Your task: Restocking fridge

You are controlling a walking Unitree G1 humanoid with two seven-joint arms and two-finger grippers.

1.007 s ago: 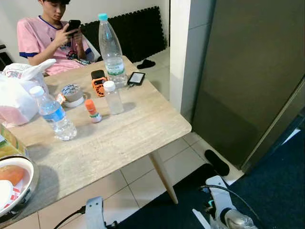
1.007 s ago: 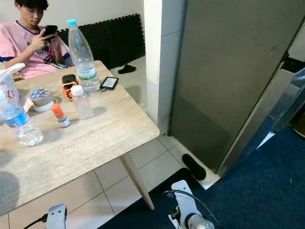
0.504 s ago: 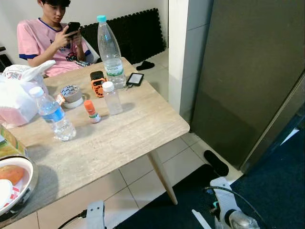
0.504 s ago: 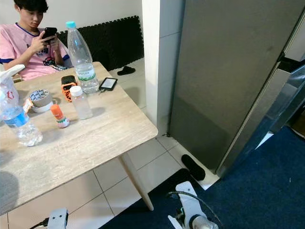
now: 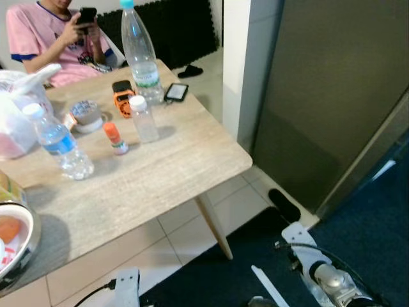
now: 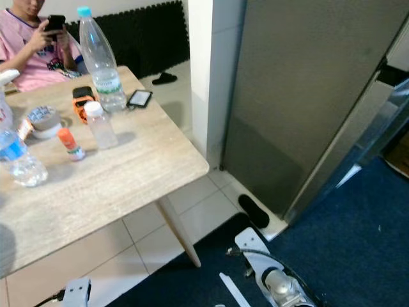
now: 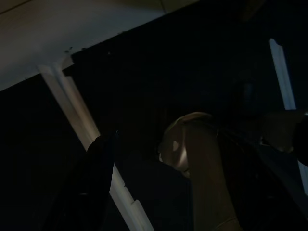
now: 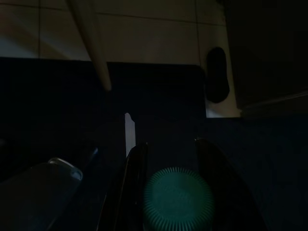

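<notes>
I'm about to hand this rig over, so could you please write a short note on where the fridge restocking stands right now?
Right gripper: hanging low, fingers shut on a green-capped bottle.
Left gripper: holding an item over the dark rug; item unclear.
Table: tall bottle, two smaller water bottles, orange-capped tube.
Fridge: grey, to the right, door shut.
Done: one bottle in hand.
Left: open fridge, load bottles.

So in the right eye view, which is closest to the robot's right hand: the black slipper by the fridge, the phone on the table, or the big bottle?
From the right hand:
1. Black slipper, on the floor by the fridge.
2. Phone, near the table's far edge.
3. Big bottle, just beyond the phone.
</notes>
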